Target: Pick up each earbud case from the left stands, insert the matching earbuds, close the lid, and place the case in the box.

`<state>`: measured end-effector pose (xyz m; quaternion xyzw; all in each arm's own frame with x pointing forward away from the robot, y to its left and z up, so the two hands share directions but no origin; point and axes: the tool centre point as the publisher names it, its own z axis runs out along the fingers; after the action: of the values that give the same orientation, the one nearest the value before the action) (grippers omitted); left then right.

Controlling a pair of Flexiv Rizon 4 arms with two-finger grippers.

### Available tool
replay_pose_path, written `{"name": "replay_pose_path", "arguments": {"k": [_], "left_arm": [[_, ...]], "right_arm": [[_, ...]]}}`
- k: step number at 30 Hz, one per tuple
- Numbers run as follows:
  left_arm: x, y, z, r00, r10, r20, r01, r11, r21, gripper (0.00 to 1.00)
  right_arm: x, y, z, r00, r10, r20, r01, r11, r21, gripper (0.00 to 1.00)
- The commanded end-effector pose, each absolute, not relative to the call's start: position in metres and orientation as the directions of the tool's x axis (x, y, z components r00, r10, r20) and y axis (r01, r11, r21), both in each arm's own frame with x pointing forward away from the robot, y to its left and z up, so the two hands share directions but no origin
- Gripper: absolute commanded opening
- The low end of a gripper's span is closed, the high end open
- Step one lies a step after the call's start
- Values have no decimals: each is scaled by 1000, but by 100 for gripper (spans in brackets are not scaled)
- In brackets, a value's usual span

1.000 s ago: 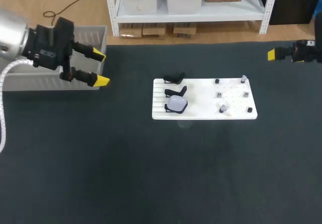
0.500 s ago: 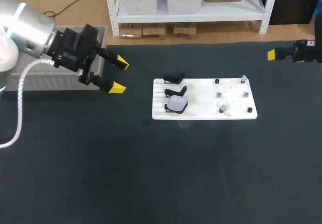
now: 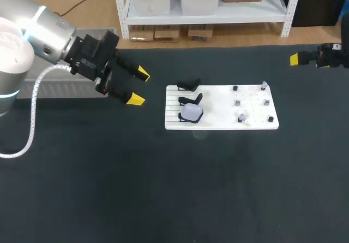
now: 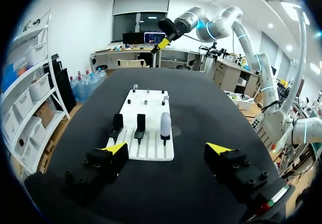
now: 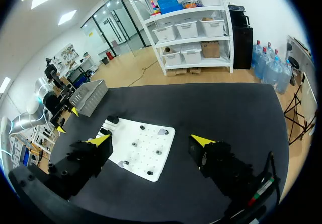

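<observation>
A white earbud case (image 3: 191, 111) sits on the nearest of three black stands at the left end of a white board (image 3: 221, 107); the other two stands (image 3: 190, 90) hold nothing. Small earbuds (image 3: 240, 117) rest on pegs on the board's right half. My left gripper (image 3: 137, 86) hovers open just left of the board, with nothing between its fingers. Seen from the left wrist, the case (image 4: 165, 123) stands ahead of that gripper (image 4: 167, 147). My right gripper (image 5: 151, 141) is open and empty, far off past the board's (image 5: 146, 148) right end, at the table's back right (image 3: 297, 59).
A grey box (image 3: 110, 35) stands at the table's back left, behind my left arm; the right wrist view shows the box (image 5: 90, 95) beyond the board. Dark table surface lies all around the board.
My left arm has swung right, from in front of the grey box to just left of the board, gripper still open. The right arm has not moved.
</observation>
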<state>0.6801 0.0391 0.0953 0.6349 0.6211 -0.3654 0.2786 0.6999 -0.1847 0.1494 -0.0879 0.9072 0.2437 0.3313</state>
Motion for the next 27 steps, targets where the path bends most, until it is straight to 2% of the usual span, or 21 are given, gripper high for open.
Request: {"name": "replay_pose_path", "arguments": {"k": [1,9,13,27], "left_arm": [[680,40,95,-37,585,-810,992,-75,-100,100],[677,39,94,-34,565,-824,991,-85,-99,100],[672,26,90,11,566,-825,993,-100,-55,100],[677,3,69,-7,559,-829,992,-103,-78,100]], "right_arm": [[700,-185,150,-765,1,-644,-321,866,383,100],[700,-185,150,-765,1,-644,-321,866,383,100],[700,-185,150,-765,1,-644,-321,866,383,100],[700,-185,150,-765,1,-644,-321,866,383,100]]}}
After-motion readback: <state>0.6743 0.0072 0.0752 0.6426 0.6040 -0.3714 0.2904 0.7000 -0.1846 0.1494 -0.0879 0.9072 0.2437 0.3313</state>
